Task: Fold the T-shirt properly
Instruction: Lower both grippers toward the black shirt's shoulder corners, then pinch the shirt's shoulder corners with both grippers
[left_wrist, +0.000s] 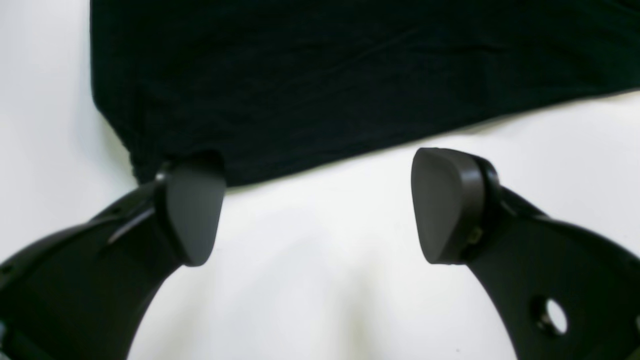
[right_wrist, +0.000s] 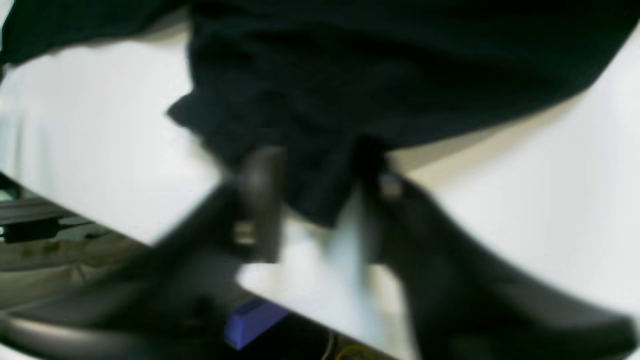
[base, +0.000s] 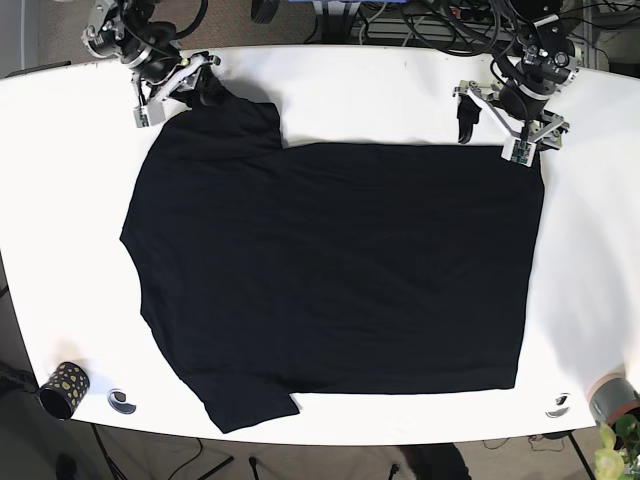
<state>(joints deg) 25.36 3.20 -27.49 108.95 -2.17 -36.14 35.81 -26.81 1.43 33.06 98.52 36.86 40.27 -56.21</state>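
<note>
T-shirt (base: 330, 270), black, lay spread flat across the white table (base: 400, 95) in the base view, covering most of its middle, one sleeve up at the far left corner and another sticking out at the near left. Left gripper (left_wrist: 312, 205) sat at the shirt's far right corner — jaws spread wide, nothing between them, one pad (left_wrist: 192, 215) just above the cloth edge, the other pad (left_wrist: 445, 205) over bare table. Right gripper (right_wrist: 315, 200) was at the far left sleeve; wrist view was blurred, but the jaws were still closing in on a bunched fold of the dark fabric, which looked lifted off the table there. Small dark spotted cup (base: 65, 388) stood at the near left edge, well apart from the shirt — a grey roll (base: 612, 398) at the near right corner.
</note>
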